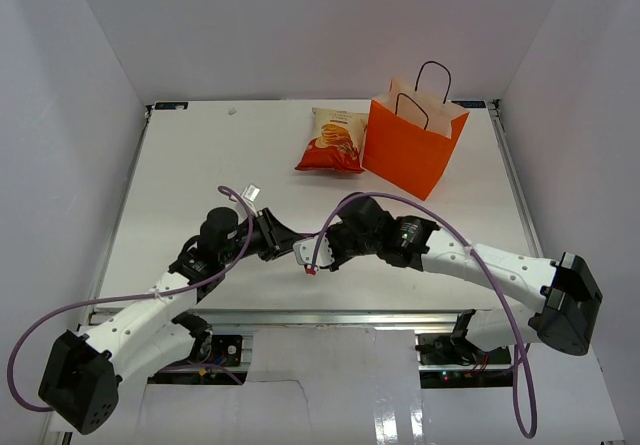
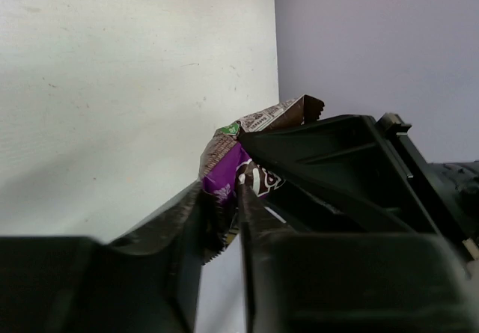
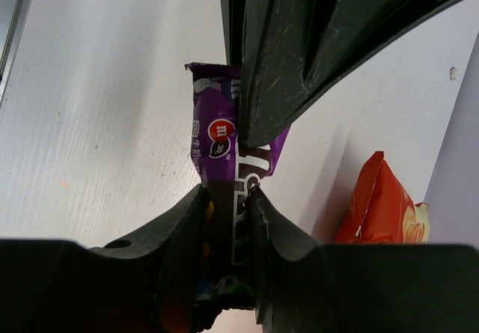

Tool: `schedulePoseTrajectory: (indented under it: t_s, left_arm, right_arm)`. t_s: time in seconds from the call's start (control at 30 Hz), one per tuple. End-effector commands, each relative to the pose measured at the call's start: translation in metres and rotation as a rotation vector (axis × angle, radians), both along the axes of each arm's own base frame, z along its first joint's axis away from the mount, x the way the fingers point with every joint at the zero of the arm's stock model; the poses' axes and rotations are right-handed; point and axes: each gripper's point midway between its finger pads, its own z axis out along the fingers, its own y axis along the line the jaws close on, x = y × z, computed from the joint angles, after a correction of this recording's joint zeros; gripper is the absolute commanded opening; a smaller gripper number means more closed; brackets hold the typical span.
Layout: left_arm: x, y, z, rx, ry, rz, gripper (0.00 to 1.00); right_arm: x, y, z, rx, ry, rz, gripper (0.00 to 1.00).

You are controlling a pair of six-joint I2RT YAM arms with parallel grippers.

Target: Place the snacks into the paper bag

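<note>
Left fingers (image 2: 176, 232) and right fingers (image 3: 179, 232) meet tip to tip over the near middle of the desk (image 1: 200, 165), and we find both pairs clamped on the same dark purple packet (image 3: 213, 116), one pair at each end. The packet spans the gap between them. Beyond the fingers, well apart from them, the chip bag (image 1: 333, 141) lies flat on the desk. Just to its right the orange paper bag (image 1: 410, 150) stands upright, mouth open, handles raised.

High rear camera facing table (image 1: 200, 155), wrist cameras close, both showing purple packet (image 3: 213, 116)
</note>
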Motion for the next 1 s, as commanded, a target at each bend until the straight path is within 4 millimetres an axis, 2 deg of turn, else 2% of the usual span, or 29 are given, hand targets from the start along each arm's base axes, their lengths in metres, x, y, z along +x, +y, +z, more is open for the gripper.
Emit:
schedulePoseTrajectory:
  t_s: [0.0,0.03,0.07,0.17,0.2,0.27,0.37,0.4,0.43,0.47,0.5,0.53,0.57,0.6,0.63,0.67,0.7,0.73,0.77,0.8,0.83,0.87,0.9,0.97]
  left_arm:
    - [0.0,-0.003,0.033,-0.07,-0.1,-0.009,0.41]
    - [0.0,-0.003,0.039,-0.078,-0.113,-0.007,0.48]
    - [0.0,-0.001,0.046,-0.087,-0.137,-0.004,0.6]
    - [0.001,0.006,0.069,-0.09,-0.213,0.036,0.7]
    - [0.003,0.01,0.075,-0.069,-0.255,0.049,0.77]
    - [0.007,0.023,0.095,-0.037,-0.315,0.114,0.82]
    - [0.013,0.039,0.115,0.027,-0.389,0.188,0.86]
    - [0.012,0.043,0.12,0.042,-0.413,0.204,0.86]
    - [0.013,0.047,0.122,0.052,-0.42,0.218,0.86]
    - [0.014,0.051,0.121,0.067,-0.417,0.238,0.86]
    - [0.012,0.054,0.121,0.068,-0.425,0.246,0.86]
    - [0.011,0.055,0.119,0.068,-0.422,0.251,0.86]
    - [0.011,0.056,0.109,0.077,-0.406,0.252,0.86]
    - [0.01,0.056,0.106,0.07,-0.403,0.254,0.86]
    - [0.009,0.055,0.103,0.053,-0.389,0.256,0.86]
    - [0.008,0.054,0.098,0.044,-0.377,0.248,0.86]
    - [0.007,0.053,0.086,0.045,-0.355,0.243,0.86]
    - [0.006,0.051,0.087,0.019,-0.352,0.242,0.86]
    - [0.006,0.05,0.083,0.013,-0.343,0.239,0.86]
    - [0.004,0.049,0.077,0.008,-0.331,0.23,0.86]
    - [0.004,0.048,0.077,0.002,-0.333,0.228,0.86]
    - [0.003,0.047,0.076,0.0,-0.328,0.224,0.86]
    - [0.003,0.047,0.075,0.002,-0.331,0.22,0.86]
    - [0.002,0.047,0.073,0.005,-0.329,0.212,0.86]
  right_arm:
    - [0.002,-0.003,0.004,0.014,0.013,-0.028,0.29]
    - [0.003,-0.005,0.005,0.014,0.02,-0.035,0.29]
    - [0.003,-0.004,0.008,0.028,0.035,-0.038,0.28]
    - [0.007,-0.007,0.019,0.064,0.065,-0.054,0.27]
    - [0.01,-0.007,0.028,0.087,0.074,-0.069,0.27]
    - [0.018,-0.012,0.044,0.131,0.087,-0.094,0.26]
    - [0.039,-0.024,0.086,0.245,0.113,-0.166,0.25]
    - [0.047,-0.027,0.111,0.303,0.117,-0.198,0.26]
    - [0.062,-0.04,0.129,0.348,0.107,-0.252,0.26]
    - [0.067,-0.045,0.146,0.39,0.106,-0.265,0.26]
    - [0.084,-0.062,0.18,0.465,0.083,-0.329,0.26]
    - [0.092,-0.072,0.196,0.501,0.073,-0.356,0.26]
    - [0.098,-0.078,0.213,0.536,0.065,-0.367,0.26]
    - [0.114,-0.099,0.228,0.569,0.04,-0.429,0.26]
    - [0.12,-0.108,0.253,0.617,0.017,-0.442,0.26]
    - [0.128,-0.118,0.266,0.64,-0.003,-0.468,0.26]
    - [0.143,-0.14,0.276,0.66,-0.031,-0.531,0.26]
    - [0.156,-0.148,0.279,0.669,-0.027,-0.557,0.26]
    - [0.161,-0.159,0.298,0.71,-0.036,-0.582,0.26]
    - [0.183,-0.182,0.295,0.714,-0.036,-0.654,0.26]
    - [0.192,-0.191,0.299,0.73,-0.033,-0.672,0.26]
    - [0.201,-0.212,0.31,0.764,-0.034,-0.724,0.26]
    - [0.217,-0.218,0.299,0.762,0.004,-0.751,0.26]
    - [0.228,-0.227,0.296,0.779,0.05,-0.771,0.26]
